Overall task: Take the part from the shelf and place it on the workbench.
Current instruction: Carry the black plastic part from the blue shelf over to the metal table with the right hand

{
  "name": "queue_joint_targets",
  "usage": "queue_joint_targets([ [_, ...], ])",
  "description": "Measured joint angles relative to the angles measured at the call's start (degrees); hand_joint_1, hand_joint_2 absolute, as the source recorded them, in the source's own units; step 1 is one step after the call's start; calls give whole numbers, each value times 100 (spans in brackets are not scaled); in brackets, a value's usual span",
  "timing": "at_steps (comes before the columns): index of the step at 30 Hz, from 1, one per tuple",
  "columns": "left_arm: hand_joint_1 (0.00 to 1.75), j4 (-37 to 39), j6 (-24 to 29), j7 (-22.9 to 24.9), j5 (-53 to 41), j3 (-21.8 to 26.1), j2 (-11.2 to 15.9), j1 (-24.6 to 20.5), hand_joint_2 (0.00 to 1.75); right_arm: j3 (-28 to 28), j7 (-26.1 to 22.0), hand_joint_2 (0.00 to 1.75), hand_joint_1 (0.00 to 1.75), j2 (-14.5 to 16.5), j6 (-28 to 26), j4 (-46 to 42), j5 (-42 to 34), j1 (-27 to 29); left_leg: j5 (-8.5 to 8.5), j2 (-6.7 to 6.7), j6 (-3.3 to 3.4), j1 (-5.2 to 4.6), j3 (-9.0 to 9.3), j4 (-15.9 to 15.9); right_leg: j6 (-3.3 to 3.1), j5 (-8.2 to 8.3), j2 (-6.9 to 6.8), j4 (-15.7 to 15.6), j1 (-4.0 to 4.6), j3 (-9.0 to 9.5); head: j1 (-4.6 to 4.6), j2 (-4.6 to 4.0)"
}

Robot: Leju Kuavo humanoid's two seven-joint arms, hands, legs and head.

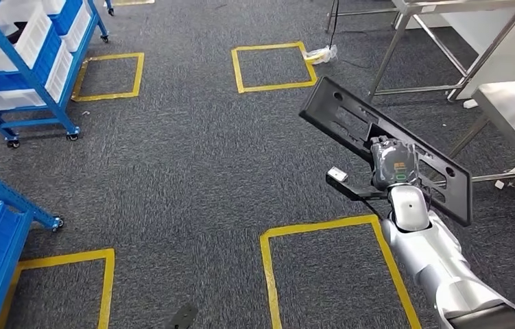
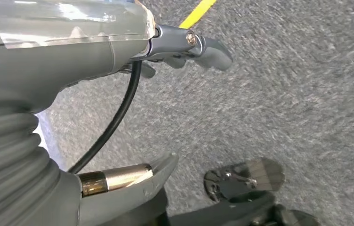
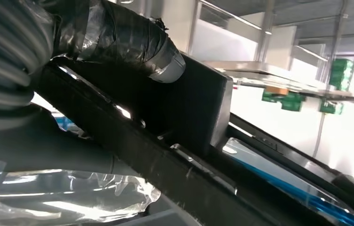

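While my right robot hand point(image 1: 393, 164) gripped the black panel point(image 1: 350, 122), left robot hand point(image 2: 184, 47) empty and loosely spread, I judged carrying underway; next, steer toward the steel bench point(image 1: 511, 113) at two o'clock.

A workshop: blue bin shelf point(image 1: 31, 62), yellow-taped floor squares point(image 1: 274, 66), steel workbench point(image 1: 511, 110).

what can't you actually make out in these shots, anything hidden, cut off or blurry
- Head view: the right hand sits against the long black plastic panel; its fingers are hidden behind its own back.
- Head view: the steel workbench is cut off by the right edge, so its top is mostly unseen.
- Left wrist view: the grey carpet is motion-blurred.
- Right wrist view: the panel's far end runs out of frame.
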Motion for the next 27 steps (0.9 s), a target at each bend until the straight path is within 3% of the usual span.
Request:
queue_joint_targets([
  [1, 0, 0, 2, 2, -3, 0, -1, -6, 175, -4, -2, 175, 175, -13, 0, 0, 0, 6, 25, 65, 42, -4, 16, -40, 28, -6, -44, 8, -6, -17, 3, 0],
  [3, 0, 0, 5, 2, -12, 0, -3, -20, 175, -9, -7, 175, 175, -32, -1, -1, 1, 0, 79, 201, 125, 3, 44, -126, 66, -174, -327, 256, 7, -145, 17, 0],
  [5, 0, 0, 7, 2, -17, 0, -3, -11, 175, -9, -10, 175, 175, -24, -1, -2, 1, -10, 92, 329, 161, -5, 49, -154, 94, -513, -625, 902, 15, -437, 29, 0],
  [7, 0, 0, 3, 3, -19, 0, -3, 11, 175, -10, -5, 175, 175, -24, -1, 0, 0, 3, 80, 460, 162, -9, 48, -150, 128, -688, -701, 1440, -2, -684, 32, 0],
  [8, 0, 0, 2, 3, -24, 0, -4, 16, 175, -13, -1, 175, 175, -26, 0, 1, 0, 13, 71, 529, 154, -9, 50, -146, 138, -629, -724, 1435, -11, -676, 32, 0],
  [9, 0, 0, 1, 3, -30, 0, -5, 16, 175, -19, 3, 175, 175, -28, 0, 2, 0, 16, 58, 595, 142, -9, 53, -139, 141, -482, -762, 1209, -17, -554, 33, 0],
  [11, 0, 0, 2, 2, -42, 0, -7, 10, 175, -33, 7, 175, 175, -29, -1, 0, 0, 6, 22, 715, 105, -24, 69, -121, 116, -167, -1001, 437, 18, -142, 34, 0],
  [13, 0, 0, 3, -4, -21, 1, -7, 3, 175, -43, 9, 175, 175, -28, -1, -2, -1, -4, -11, 817, 57, -56, 88, -107, 53, -62, -1167, -6, 81, 76, 28, 0],
  [17, 0, 0, 5, -14, 7, 2, -8, -8, 175, -56, 10, 175, 175, -48, -1, -1, -2, 1, -39, 984, -23, -72, 133, -123, -31, -70, -1009, -33, 126, 57, 23, 0],
  [23, 0, -2, 6, -16, 3, 2, -8, -14, 175, -61, 10, 175, 175, -49, -1, -2, -2, -2, -51, 1017, -42, -71, 146, -123, -51, -63, -977, -46, 123, 69, 24, 0],
  [25, 0, -2, 10, -18, 2, 2, -7, -23, 175, -66, 11, 175, 175, -43, -2, -3, -2, -16, -240, 776, -74, -40, 42, 155, -114, -56, -898, -73, 87, 110, 21, 0],
  [26, 0, -2, 13, -17, 2, 2, -5, -14, 175, -68, 14, 175, 175, -35, -2, -4, -2, -17, -447, 618, -93, -24, -160, 591, -150, -54, -810, -84, 76, 131, 20, 0],
  [27, 0, -1, 15, -16, 3, 2, -4, -3, 175, -72, 20, 175, 175, -27, -3, -7, -2, -10, -464, 441, -92, -9, -284, 802, -185, -57, -640, -82, 69, 153, 18, 0],
])
